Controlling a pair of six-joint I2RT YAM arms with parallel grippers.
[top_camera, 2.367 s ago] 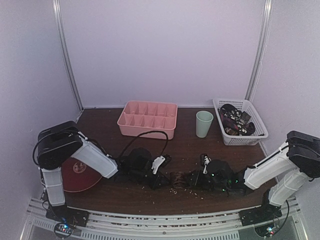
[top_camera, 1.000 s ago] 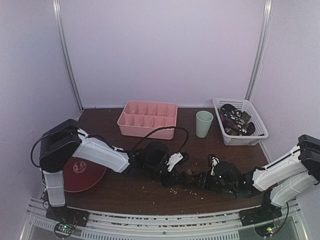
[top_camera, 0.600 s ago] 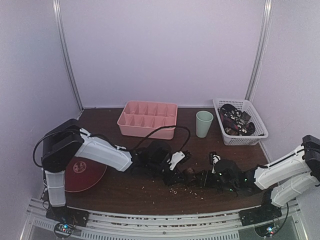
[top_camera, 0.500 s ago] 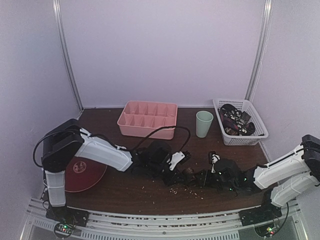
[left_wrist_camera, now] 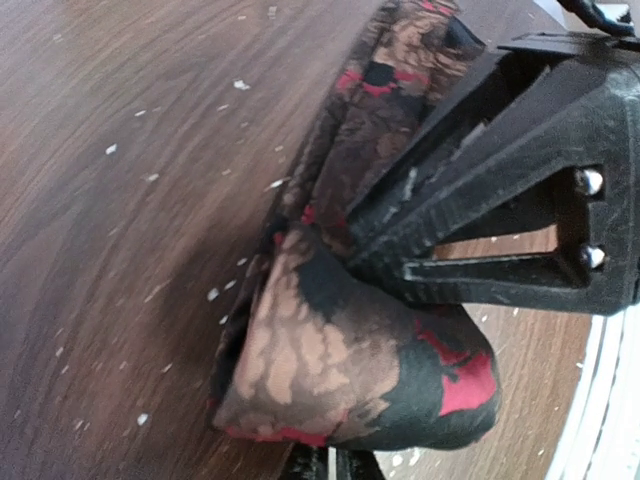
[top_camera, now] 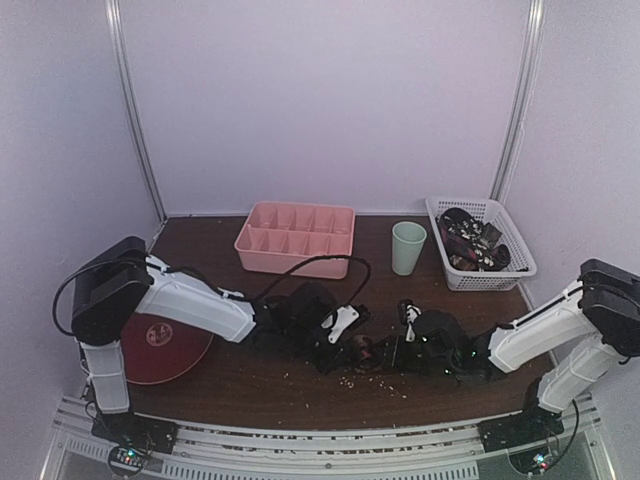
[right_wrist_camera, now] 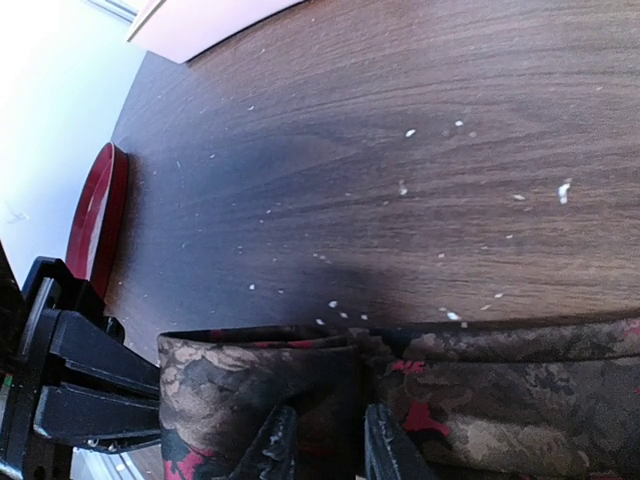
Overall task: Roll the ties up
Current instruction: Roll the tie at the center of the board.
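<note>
A tie with a black, tan and red pattern lies partly folded on the brown table between my two grippers. My left gripper meets it from the left and my right gripper from the right. In the left wrist view the tie's folded end bulges over my left gripper, whose jaws are nearly together under it. The right gripper's black fingers press on the tie. In the right wrist view my right gripper is partly open at a fold of the tie.
A pink compartment tray stands at the back. A green cup and a white basket holding more dark ties are at the back right. A red plate lies front left. White crumbs dot the table.
Over the last second both grippers have shifted a little to the left with the tie held between them. The tie has stayed bunched on the table.
</note>
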